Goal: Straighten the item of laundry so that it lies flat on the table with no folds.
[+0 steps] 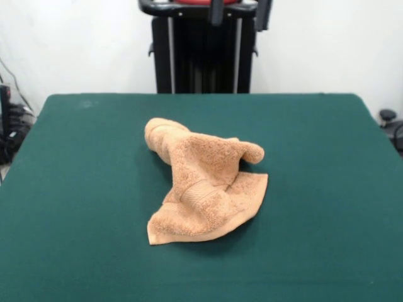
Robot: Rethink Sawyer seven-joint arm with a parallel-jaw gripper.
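Crumpled towel (204, 182) mid green table (75, 189)

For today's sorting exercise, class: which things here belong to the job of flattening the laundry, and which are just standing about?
Belong to the job:
towel, crumpled
table

Just about:
robot pedestal
cables at one table edge

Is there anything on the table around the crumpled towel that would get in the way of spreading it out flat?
Nothing visible. The towel lies bunched alone near the middle of the green table, with bare tabletop on every side of it. Only the gripper's fingertips are in view, so its approach path cannot be judged.
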